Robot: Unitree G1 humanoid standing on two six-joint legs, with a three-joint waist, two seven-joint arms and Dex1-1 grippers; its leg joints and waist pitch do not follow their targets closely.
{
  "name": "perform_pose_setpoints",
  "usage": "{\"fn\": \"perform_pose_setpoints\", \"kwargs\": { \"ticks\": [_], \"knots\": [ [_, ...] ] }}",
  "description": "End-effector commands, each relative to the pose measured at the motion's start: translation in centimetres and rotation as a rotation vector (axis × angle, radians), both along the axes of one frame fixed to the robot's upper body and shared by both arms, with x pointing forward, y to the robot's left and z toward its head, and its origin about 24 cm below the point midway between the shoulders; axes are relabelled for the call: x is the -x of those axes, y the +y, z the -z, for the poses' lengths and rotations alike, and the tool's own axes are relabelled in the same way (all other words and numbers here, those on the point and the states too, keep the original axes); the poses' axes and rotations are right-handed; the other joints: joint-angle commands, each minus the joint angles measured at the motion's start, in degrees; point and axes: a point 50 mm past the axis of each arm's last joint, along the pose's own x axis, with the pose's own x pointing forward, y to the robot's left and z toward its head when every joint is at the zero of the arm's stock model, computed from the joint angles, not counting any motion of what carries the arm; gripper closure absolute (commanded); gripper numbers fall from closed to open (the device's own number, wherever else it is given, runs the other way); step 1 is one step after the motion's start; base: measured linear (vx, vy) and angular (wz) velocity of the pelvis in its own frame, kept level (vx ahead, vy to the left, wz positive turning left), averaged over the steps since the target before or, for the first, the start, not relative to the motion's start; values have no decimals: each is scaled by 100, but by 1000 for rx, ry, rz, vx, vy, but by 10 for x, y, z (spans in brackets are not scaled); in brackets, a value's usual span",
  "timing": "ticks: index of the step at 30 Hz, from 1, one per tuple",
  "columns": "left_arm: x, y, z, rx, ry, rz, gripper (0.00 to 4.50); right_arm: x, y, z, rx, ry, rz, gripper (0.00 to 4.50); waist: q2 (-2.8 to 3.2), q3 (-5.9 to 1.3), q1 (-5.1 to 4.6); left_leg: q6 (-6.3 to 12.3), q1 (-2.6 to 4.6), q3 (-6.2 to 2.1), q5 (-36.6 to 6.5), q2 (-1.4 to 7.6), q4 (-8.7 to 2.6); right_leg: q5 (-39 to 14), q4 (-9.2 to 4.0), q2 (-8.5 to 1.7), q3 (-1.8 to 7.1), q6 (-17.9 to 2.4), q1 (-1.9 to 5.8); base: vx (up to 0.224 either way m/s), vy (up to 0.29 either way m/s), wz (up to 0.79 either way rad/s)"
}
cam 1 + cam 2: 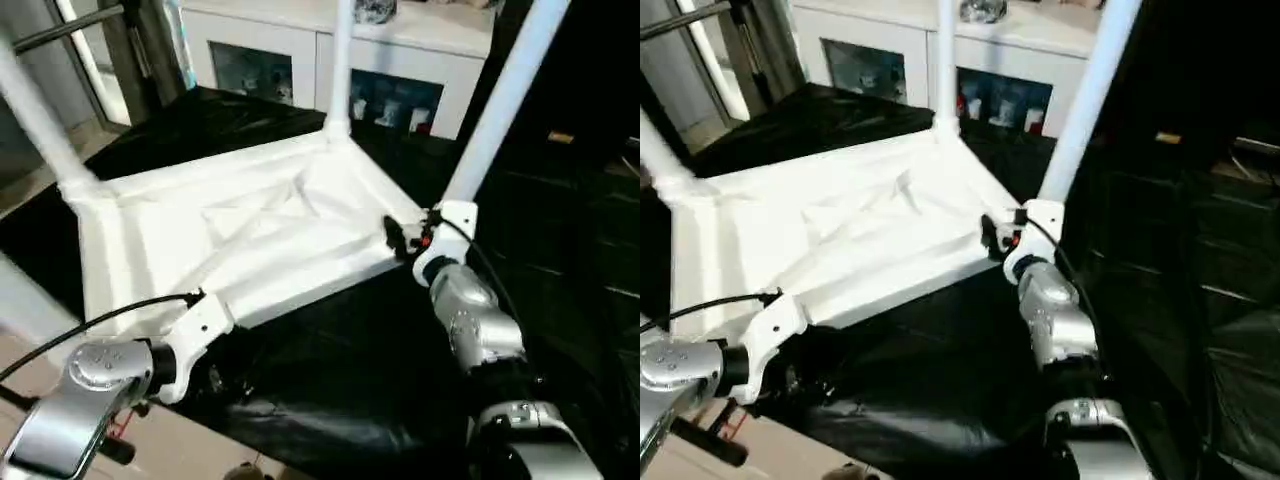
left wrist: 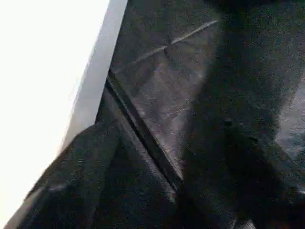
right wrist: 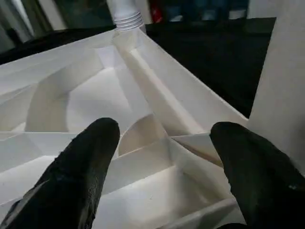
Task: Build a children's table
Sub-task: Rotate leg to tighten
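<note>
The children's table lies upside down on a black cloth, its ribbed white top point(image 1: 250, 230) facing up. White legs rise from the far corner point(image 1: 341, 60), the right corner point(image 1: 500, 100) and the left corner point(image 1: 40, 120). My right gripper point(image 3: 164, 138) has hold of the table's frame at the right corner, beside that leg point(image 3: 281, 71), between its black fingers point(image 3: 90, 157). My left wrist point(image 1: 200, 330) sits at the top's near edge. My left gripper point(image 2: 162, 157) is down by the white edge point(image 2: 95, 95), its fingers apart over the cloth and holding nothing.
A white glass-door cabinet point(image 1: 250, 60) stands right behind the table. The black cloth point(image 1: 330, 390) covers the work surface and drops off at the near left onto a beige floor point(image 1: 180, 450). A dark pole point(image 1: 70, 25) crosses the upper left.
</note>
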Motion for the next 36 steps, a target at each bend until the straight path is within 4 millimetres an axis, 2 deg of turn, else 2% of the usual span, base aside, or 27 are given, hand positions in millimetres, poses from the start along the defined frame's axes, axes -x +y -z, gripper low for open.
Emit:
{"fn": "perform_pose_setpoints", "kwargs": {
  "ticks": [1, 6, 9, 11, 15, 20, 21, 22, 25, 26, 29, 32, 33, 36],
  "knots": [
    [-6, 6, -7, -28, -50, -31, 14, -4, -28, -7, 3, -33, 120, 81, 96, -348, -56, -185, 97, -36, -1011, 189, -439, -139, -358, -236, 179, -1063, 209, 0, 0, 0],
    [-9, 7, -8, -37, -90, -38, 1, -9, -46, -16, 41, -64, 175, 81, 73, -366, -42, -129, 73, -30, -826, 169, -404, 97, -335, -232, 170, -1070, 245, 0, 0, 0],
    [-11, 8, -9, -35, -118, -51, 1, -11, -67, -20, 72, -73, 237, 81, 63, -383, -47, -69, 67, -22, -696, 157, -379, 251, -316, -226, 164, -1132, 255, 0, 0, 0],
    [-11, 9, -9, -36, -117, -52, 1, -11, -69, -21, 79, -77, 244, 81, 56, -382, -44, -44, 58, -23, -670, 158, -374, 271, -310, -226, 159, -1157, 264, 0, 0, 0],
    [-7, 12, -9, -32, -116, -58, 1, -8, -90, -20, 118, -74, 285, 81, 34, -381, -52, 33, 47, -17, -648, 152, -360, 236, -316, -226, 156, -1185, 279, 0, 0, 0],
    [2, 18, -9, -15, -125, -60, 1, -5, -102, -18, 135, -64, 315, 81, 54, -373, -63, 66, 37, -22, -754, 161, -359, 92, -334, -232, 147, -1228, 270, 0, 0, 0],
    [7, 19, -10, 19, -126, -56, 1, -4, -104, -18, 137, -66, 312, 81, 65, -370, -58, 75, 58, -16, -831, 160, -358, 15, -341, -221, 147, -1234, 255, 0, 0, 0],
    [16, 19, -13, 77, -120, -53, 1, -3, -104, -18, 148, -67, 296, 81, 59, -367, -69, 73, 32, -26, -852, 168, -363, 12, -334, -236, 144, -1263, 274, 0, 0, 0],
    [26, 23, -14, 141, -107, -70, 1, -2, -100, -17, 161, -79, 252, 81, 62, -363, -77, 125, 31, -17, -884, 171, -355, 73, -333, -219, 143, -1315, 257, 0, 0, 0],
    [28, 29, -16, 177, -131, -111, 1, -1, -95, -16, 166, -86, 216, 81, 80, -324, -73, 153, 47, -13, -1094, 172, -376, -193, -376, -204, 145, -1289, 227, 0, 0, 0],
    [25, 44, -25, 263, -250, -241, 1, 5, -83, -14, 176, -108, 120, 81, 78, -308, -73, 94, 41, -29, -1301, 185, -403, -527, -417, -223, 153, -1214, 246, 0, 0, 0],
    [32, 58, -26, 235, -260, -275, 1, 15, -67, -9, 201, -119, 13, 81, 50, -302, -89, 142, 9, -50, -1247, 191, -418, -420, -403, -213, 158, -1104, 254, 0, 0, 0],
    [36, 63, -28, 236, -269, -294, 1, 23, -60, -5, 215, -122, -33, 81, 52, -296, -99, 157, 22, -50, -1294, 199, -422, -518, -419, -216, 162, -1062, 241, 0, 0, 0],
    [37, 66, -31, 255, -287, -319, 1, 30, -57, -2, 216, -122, -42, 81, 73, -278, -109, 122, 50, -54, -1484, 213, -455, -826, -451, -212, 171, -1037, 205, 0, 0, 0]
  ]
}}
